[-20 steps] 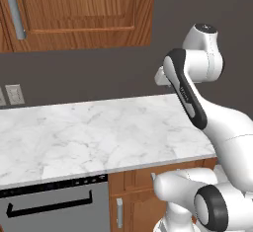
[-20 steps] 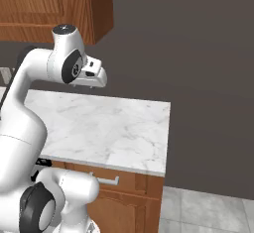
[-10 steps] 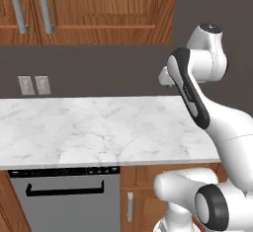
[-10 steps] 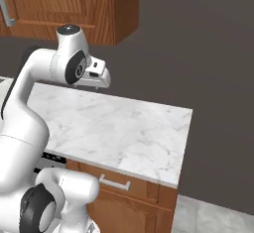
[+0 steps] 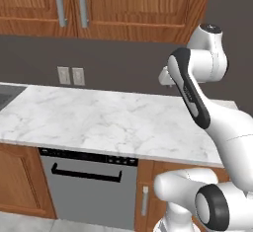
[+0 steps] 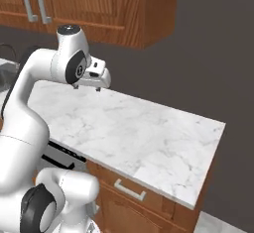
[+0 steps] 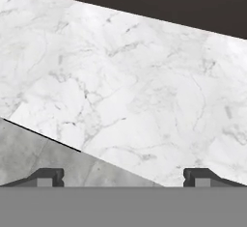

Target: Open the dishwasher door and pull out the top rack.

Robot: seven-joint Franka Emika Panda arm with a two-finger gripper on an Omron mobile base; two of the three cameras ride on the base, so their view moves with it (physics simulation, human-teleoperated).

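Your two-finger gripper (image 6: 85,87) hangs high above the white marble countertop (image 6: 144,138), its dark tips (image 7: 46,177) spread wide with nothing between them. Well below it, under the counter edge, the left base view gives you the flat grey metal dishwasher door (image 5: 88,192), closed, with its black bar handle (image 5: 86,174). From the right base view you get just a dark sliver of that door.
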